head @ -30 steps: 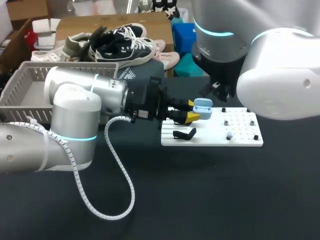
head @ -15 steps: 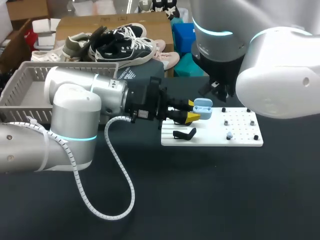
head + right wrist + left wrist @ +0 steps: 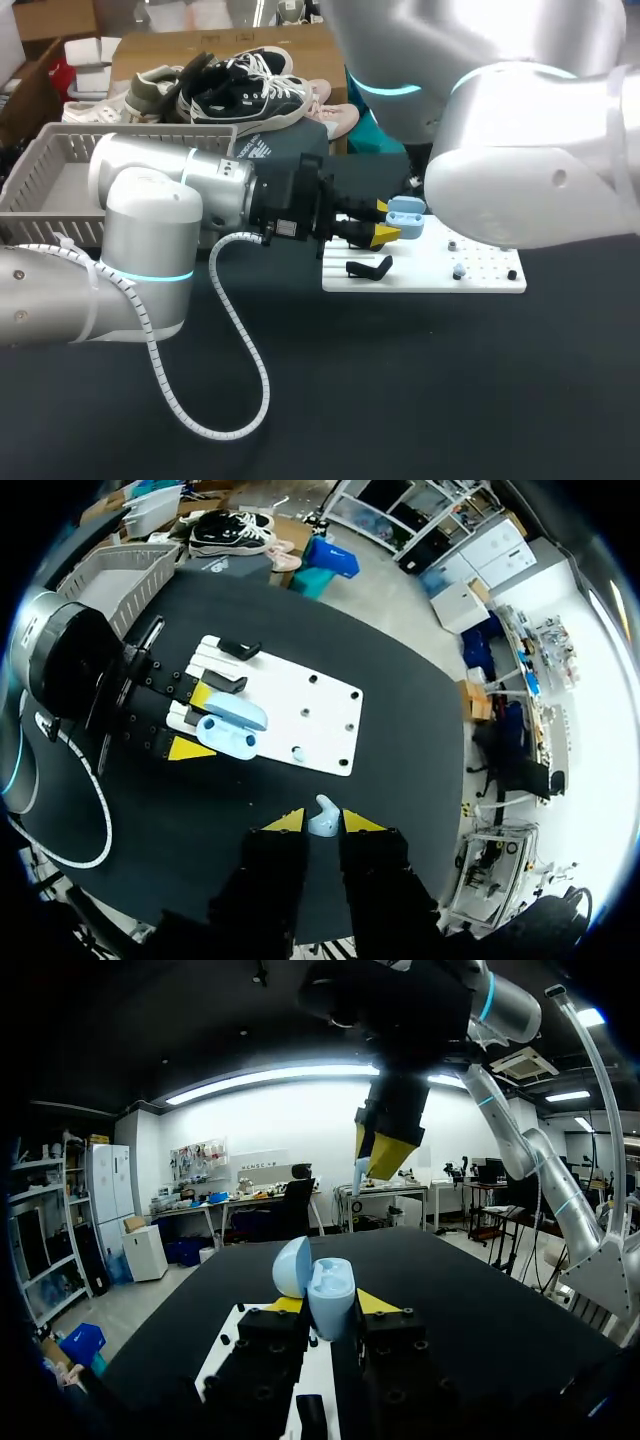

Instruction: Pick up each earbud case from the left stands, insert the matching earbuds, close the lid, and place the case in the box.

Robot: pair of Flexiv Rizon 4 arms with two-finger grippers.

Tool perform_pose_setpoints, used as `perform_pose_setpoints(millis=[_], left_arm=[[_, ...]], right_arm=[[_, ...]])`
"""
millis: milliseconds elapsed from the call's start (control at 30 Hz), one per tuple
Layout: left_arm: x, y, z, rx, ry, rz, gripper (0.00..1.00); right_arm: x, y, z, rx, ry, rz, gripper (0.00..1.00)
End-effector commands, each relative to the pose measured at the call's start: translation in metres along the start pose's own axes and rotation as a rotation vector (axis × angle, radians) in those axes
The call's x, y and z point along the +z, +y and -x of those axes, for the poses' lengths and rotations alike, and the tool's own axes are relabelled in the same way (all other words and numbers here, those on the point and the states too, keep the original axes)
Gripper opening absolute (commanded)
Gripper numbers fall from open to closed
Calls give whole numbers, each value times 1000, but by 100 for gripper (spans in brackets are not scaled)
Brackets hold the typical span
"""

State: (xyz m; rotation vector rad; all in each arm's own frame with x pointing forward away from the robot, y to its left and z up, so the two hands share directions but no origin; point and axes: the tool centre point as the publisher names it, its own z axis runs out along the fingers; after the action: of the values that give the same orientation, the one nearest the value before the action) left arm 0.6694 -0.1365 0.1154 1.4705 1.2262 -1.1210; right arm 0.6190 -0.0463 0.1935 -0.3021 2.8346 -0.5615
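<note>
Insertion of the earbud point(image 3: 322, 818) is, I judge, the step in hand: the right gripper point(image 3: 322, 825) pinches it between its yellow tips, high above the table point(image 3: 420, 400), while the left gripper point(image 3: 385, 222) is clamped on the open earbud case point(image 3: 405, 217), lid point(image 3: 292, 1265) raised, over the ten-o'clock corner of the white stand board point(image 3: 480, 282). The bud should descend straight over its matching well, stem aligned, and be let go only once seated. Which well is free I cannot quite tell from here. The grey box point(image 3: 60, 165) waits toward nine o'clock of the board.
</note>
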Motion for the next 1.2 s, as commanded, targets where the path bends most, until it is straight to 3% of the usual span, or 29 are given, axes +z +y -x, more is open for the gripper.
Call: perform_pose_setpoints(millis=[33, 633, 767, 933, 1033, 1200], left_arm=[[1, 1, -1, 1, -2, -1, 0], [1, 1, -1, 1, -2, -1, 0], [1, 1, -1, 1, -2, -1, 0], [1, 1, -1, 1, -2, -1, 0], [1, 1, -1, 1, -2, -1, 0], [1, 1, -1, 1, -2, -1, 0]], right_arm=[[4, 0, 1, 30, -14, 36, 0], [4, 0, 1, 30, -14, 36, 0], [2, 15, 10, 95, 10, 58, 0], [3, 16, 16, 217, 65, 75, 0], [7, 17, 18, 251, 85, 28, 0], [4, 22, 22, 336, 103, 93, 0]])
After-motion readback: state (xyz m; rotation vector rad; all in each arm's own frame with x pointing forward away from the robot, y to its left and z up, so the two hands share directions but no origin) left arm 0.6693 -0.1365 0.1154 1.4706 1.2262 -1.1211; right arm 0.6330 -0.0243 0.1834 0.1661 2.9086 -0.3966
